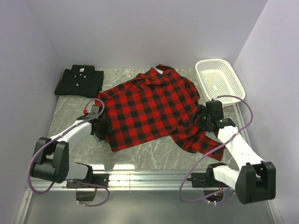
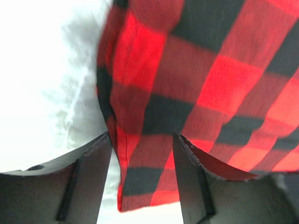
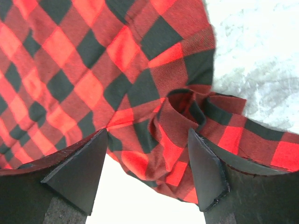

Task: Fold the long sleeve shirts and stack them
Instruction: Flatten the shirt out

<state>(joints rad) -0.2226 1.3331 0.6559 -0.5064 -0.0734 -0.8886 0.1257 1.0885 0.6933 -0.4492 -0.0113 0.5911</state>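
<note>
- Straddling the left side hem [image 2: 119, 158] of the plaid shirt [image 1: 149, 109] with the left gripper [image 2: 142, 140]: jaws spread, cloth edge between the fingers [image 2: 88, 168], nothing pinched yet.
- Hovering the right gripper [image 3: 147, 137] over the bunched sleeve [image 3: 184, 109] near the right edge of the table [image 1: 70, 116], jaws likewise spread, gripping nothing.
- Finding the shirt spread across the middle of the table, collar [image 1: 158, 72] toward the far edge.
- Probably starting a side fold, so pressing down onto the table before closing, to catch the whole hem rather than a sliver of it.
- Taking the crumpled sleeve by one clean layer; otherwise risking a lumpy fold.
- Lifting both sides low and level, keeping the fold line straight.
- Leaving alone the black shirt [image 1: 79, 80], folded at the far left corner and likely the base of the stack, and the basket [image 1: 202, 66] at the far right corner.
</note>
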